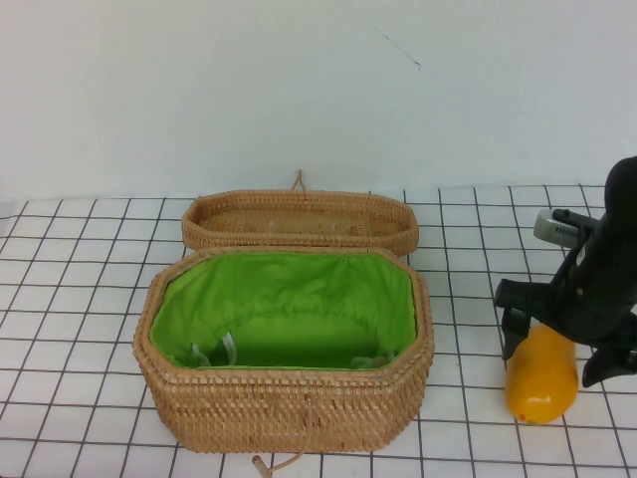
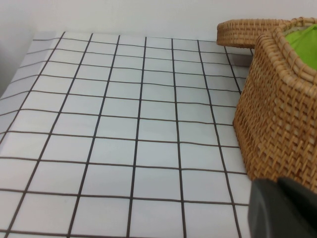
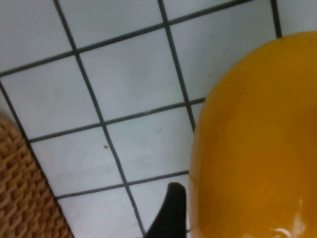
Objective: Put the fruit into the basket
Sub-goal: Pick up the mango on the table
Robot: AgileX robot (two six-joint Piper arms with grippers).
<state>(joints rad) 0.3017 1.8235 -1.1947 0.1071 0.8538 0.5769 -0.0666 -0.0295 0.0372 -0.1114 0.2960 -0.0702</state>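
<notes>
Where right jaws (image 1: 555,344) straddle: fruit (image 1: 542,380).

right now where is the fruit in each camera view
High view: the fruit lies lower right on the table, under the right tool.
Left wrist view: not in it; only the left tool's dark edge.
Right wrist view: fills the right side.
Shared landmark: the basket.
</notes>
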